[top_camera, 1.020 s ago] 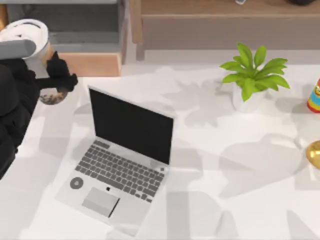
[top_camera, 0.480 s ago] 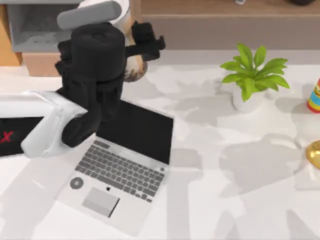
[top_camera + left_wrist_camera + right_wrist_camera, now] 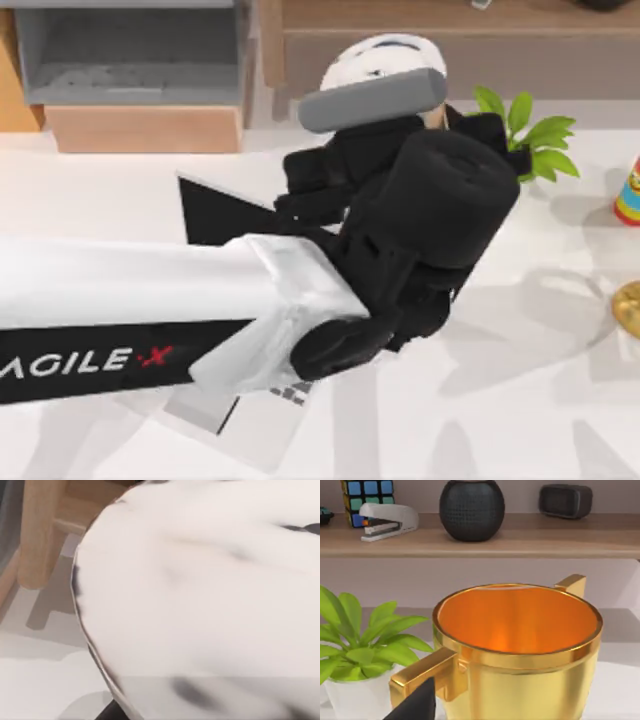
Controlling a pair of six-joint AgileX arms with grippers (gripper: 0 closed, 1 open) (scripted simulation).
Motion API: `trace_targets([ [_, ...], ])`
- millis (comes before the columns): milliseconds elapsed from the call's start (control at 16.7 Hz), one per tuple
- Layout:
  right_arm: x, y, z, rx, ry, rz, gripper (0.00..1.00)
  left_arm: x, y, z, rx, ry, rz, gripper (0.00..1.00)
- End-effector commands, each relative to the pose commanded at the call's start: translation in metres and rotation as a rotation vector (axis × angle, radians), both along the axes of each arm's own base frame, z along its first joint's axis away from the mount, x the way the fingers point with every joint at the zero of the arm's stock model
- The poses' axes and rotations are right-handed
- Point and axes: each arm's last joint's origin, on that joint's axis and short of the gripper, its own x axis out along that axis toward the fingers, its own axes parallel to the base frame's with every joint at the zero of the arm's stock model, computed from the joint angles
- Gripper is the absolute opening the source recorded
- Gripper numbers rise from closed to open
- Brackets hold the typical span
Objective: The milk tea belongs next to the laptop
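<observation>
Milk tea [image 3: 375,60] aloft beyond laptop [image 3: 215,210] rear edge

The left arm [image 3: 130,300] carries the lettering "AGILE X" on its black side panel.

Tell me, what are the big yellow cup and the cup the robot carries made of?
The gold cup looks like polished metal: it shines with bright highlights, though it could be shiny plastic. The milk tea shows a smooth white lid, probably plastic; its body is hidden behind the left arm, and the left wrist view shows pale blur.

one laptop [image 3: 215,215], one milk tea [image 3: 375,60], one plant [image 3: 530,140]
</observation>
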Motion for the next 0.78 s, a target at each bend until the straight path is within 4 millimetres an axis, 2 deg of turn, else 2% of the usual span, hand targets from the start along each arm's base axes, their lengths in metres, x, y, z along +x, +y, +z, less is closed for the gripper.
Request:
trace_targets([
  [180, 0.0, 0.0, 0.0, 0.0, 0.0, 0.0, 1.0, -0.037, -0.023, -0.019, 0.07, 0.022, -0.005, 0.0],
  [420, 0.0, 0.0, 0.0, 0.0, 0.0, 0.0, 1.0, -0.072, -0.034, -0.054, 0.206, 0.038, -0.003, 0.0],
  [600, 0.0, 0.0, 0.0, 0.0, 0.0, 0.0, 1.0, -0.085, -0.034, -0.071, 0.277, 0.041, 0.0, 0.0],
  [780, 0.0, 0.0, 0.0, 0.0, 0.0, 0.0, 1.0, -0.086, -0.033, -0.073, 0.287, 0.041, 0.0, 0.0],
])
